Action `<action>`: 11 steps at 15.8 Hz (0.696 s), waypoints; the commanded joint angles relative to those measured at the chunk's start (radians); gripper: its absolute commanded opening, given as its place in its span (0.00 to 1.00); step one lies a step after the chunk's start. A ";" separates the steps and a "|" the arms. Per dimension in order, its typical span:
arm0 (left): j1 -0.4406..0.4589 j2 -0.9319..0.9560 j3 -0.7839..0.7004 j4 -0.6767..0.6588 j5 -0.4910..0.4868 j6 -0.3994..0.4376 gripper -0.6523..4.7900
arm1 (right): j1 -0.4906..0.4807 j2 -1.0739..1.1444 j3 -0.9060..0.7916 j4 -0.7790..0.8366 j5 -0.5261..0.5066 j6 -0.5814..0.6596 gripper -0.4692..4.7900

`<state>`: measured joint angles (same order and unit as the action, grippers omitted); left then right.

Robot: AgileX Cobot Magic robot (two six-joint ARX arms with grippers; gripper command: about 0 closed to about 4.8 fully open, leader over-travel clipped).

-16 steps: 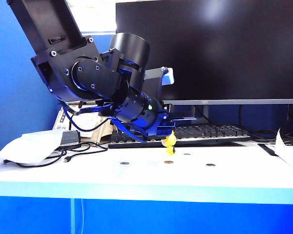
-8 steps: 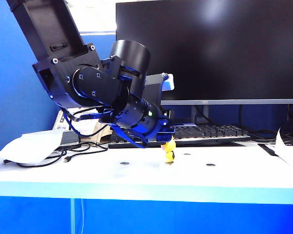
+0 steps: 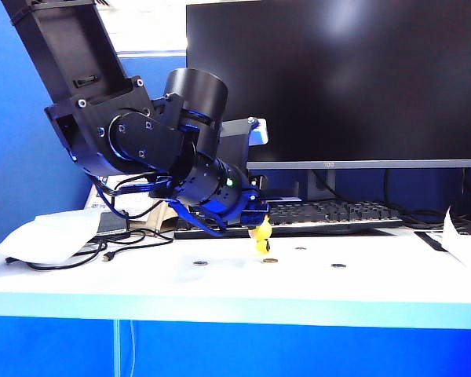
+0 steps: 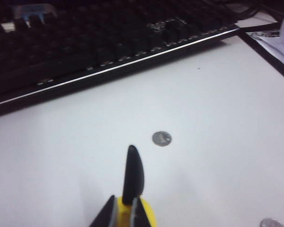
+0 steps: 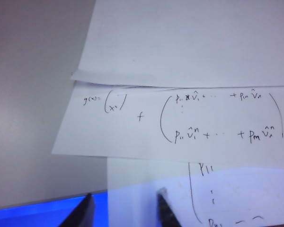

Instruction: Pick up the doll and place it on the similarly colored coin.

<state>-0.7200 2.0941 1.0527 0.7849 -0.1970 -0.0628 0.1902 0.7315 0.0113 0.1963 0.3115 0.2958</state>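
My left gripper point(image 3: 255, 224) is shut on the small yellow doll point(image 3: 261, 235), which hangs just above the white table, in front of the keyboard. The brass-coloured coin point(image 3: 270, 260) lies on the table right below the doll, slightly to its right. In the left wrist view the two fingers pinch the doll's yellow body point(image 4: 147, 216), and its black ear sticks out past the left gripper point(image 4: 124, 215). The brass coin does not show there. My right gripper point(image 5: 125, 198) stands open over handwritten paper, holding nothing, and is out of the exterior view.
Three dark coins point(image 3: 200, 263) point(image 3: 300, 248) point(image 3: 338, 265) lie around the brass one; a grey coin point(image 4: 162, 138) lies ahead of the doll. Behind are a black keyboard point(image 3: 330, 214) and monitor point(image 3: 337, 78). A white bag point(image 3: 47, 234) and cables sit left, papers point(image 3: 465, 243) right.
The left gripper dipped the doll down towards the brass coin, then shifted it a little left and up. The grip on the doll stayed shut throughout.
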 commanded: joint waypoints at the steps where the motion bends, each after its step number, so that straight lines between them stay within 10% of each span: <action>1: 0.000 -0.002 0.006 0.027 0.004 0.003 0.11 | 0.000 -0.002 0.003 0.013 0.001 0.003 0.41; 11: -0.007 0.016 0.056 -0.021 0.034 0.003 0.11 | 0.000 -0.002 0.003 0.013 0.001 0.003 0.41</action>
<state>-0.7261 2.1128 1.1061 0.7486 -0.1646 -0.0631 0.1902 0.7315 0.0113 0.1959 0.3115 0.2958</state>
